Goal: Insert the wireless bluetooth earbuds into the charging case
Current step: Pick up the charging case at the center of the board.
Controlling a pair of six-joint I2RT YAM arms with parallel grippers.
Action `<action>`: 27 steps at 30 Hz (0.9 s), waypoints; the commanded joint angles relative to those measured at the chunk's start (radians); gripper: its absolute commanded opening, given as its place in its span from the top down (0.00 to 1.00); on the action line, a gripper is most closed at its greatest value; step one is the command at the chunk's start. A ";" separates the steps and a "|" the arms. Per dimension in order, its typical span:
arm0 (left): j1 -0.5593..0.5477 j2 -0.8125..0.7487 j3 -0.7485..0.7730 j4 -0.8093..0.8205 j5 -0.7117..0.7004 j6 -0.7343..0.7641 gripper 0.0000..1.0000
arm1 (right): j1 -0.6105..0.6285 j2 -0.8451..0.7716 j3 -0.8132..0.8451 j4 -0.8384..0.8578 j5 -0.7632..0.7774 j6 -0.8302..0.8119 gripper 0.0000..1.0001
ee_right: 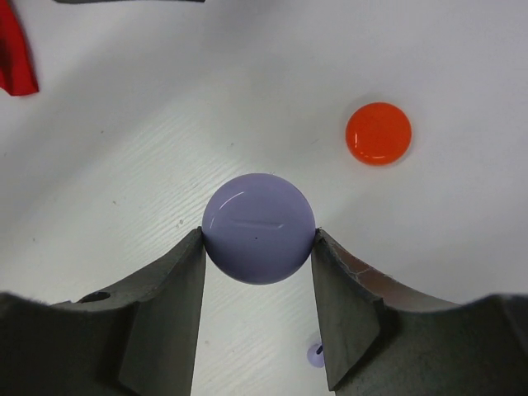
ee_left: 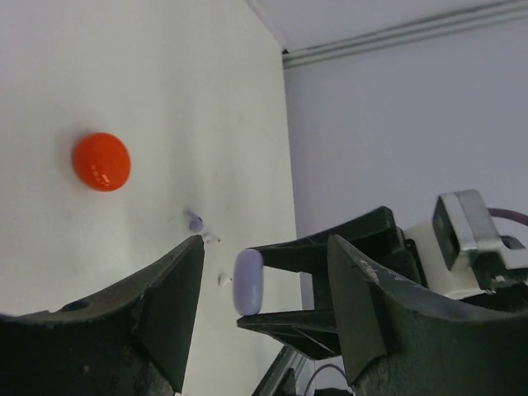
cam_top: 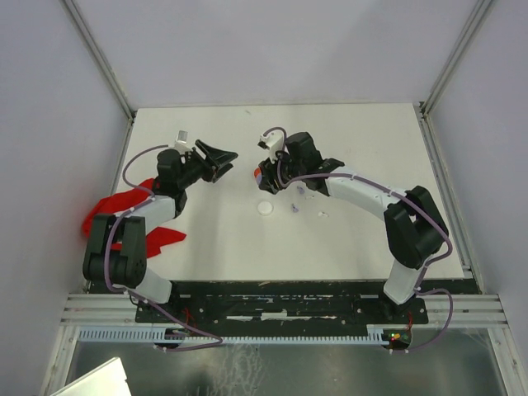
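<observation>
My right gripper (ee_right: 258,241) is shut on a round lilac charging case (ee_right: 258,216), gripped at its sides a little above the table. In the left wrist view the case (ee_left: 248,281) shows edge-on between the right fingers (ee_left: 330,247). A tiny lilac earbud (cam_top: 294,206) lies on the table under the right wrist, also in the right wrist view (ee_right: 316,353) and the left wrist view (ee_left: 195,221). A white earbud (cam_top: 323,214) lies to its right. My left gripper (cam_top: 227,162) is open and empty in the air, pointing at my right gripper (cam_top: 266,171).
A red round disc (ee_right: 378,133) lies on the table beside the right gripper, also in the left wrist view (ee_left: 101,162). A white disc (cam_top: 265,209) lies nearer the front. A red cloth (cam_top: 124,202) lies under the left arm at the table's left edge.
</observation>
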 commanded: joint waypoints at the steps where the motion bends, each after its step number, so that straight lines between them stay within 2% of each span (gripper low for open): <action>1: -0.040 0.031 0.033 0.225 0.136 -0.051 0.32 | -0.002 -0.061 -0.016 0.031 -0.059 -0.003 0.71; 13: -0.140 0.099 0.013 0.269 0.157 -0.058 0.34 | -0.009 -0.071 -0.007 0.038 -0.065 0.016 0.72; 27: -0.165 0.113 -0.026 0.281 0.152 -0.049 0.36 | -0.018 -0.067 0.006 0.056 -0.068 0.031 0.72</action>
